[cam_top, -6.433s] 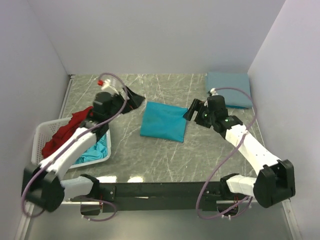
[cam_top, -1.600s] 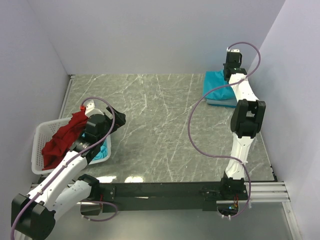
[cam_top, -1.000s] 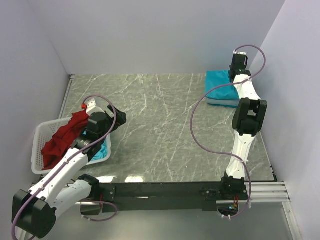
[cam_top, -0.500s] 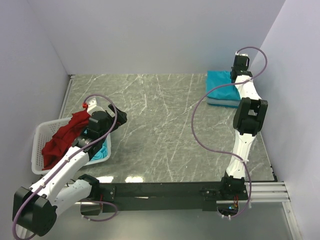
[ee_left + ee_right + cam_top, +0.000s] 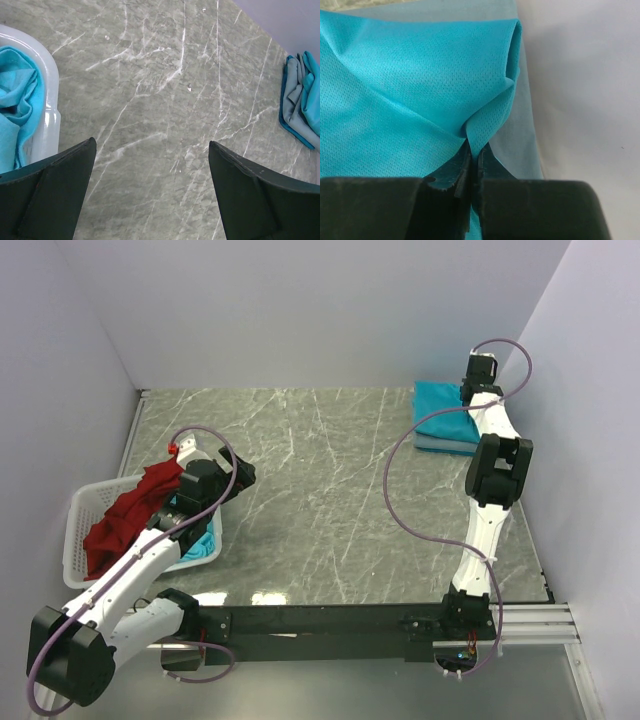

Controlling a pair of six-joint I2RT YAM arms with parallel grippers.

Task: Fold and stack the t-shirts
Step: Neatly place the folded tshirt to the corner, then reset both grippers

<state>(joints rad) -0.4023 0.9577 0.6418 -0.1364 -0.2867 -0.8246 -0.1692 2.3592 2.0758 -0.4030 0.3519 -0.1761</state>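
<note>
A folded bright teal t-shirt [image 5: 438, 410] lies on a folded grey-blue t-shirt [image 5: 440, 444] in the back right corner. My right gripper [image 5: 471, 390] is at the pile's far right edge, shut on a pinched fold of the teal t-shirt [image 5: 395, 90] above the grey-blue one [image 5: 522, 135]; its tips [image 5: 476, 151] press the cloth between them. A red t-shirt [image 5: 130, 508] and another teal t-shirt [image 5: 201, 543] lie crumpled in the basket. My left gripper [image 5: 236, 473] hovers beside the basket, open and empty [image 5: 152, 150] over bare table.
The white lattice basket [image 5: 84, 515] stands at the left, its rim [image 5: 48, 116] close to my left finger. Walls enclose the table on the left, back and right; the right wall [image 5: 585, 100] is right beside the pile.
My right gripper has brought the teal t-shirt over from the middle of the table and laid it on the grey-blue one. The left arm has shifted only slightly.
</note>
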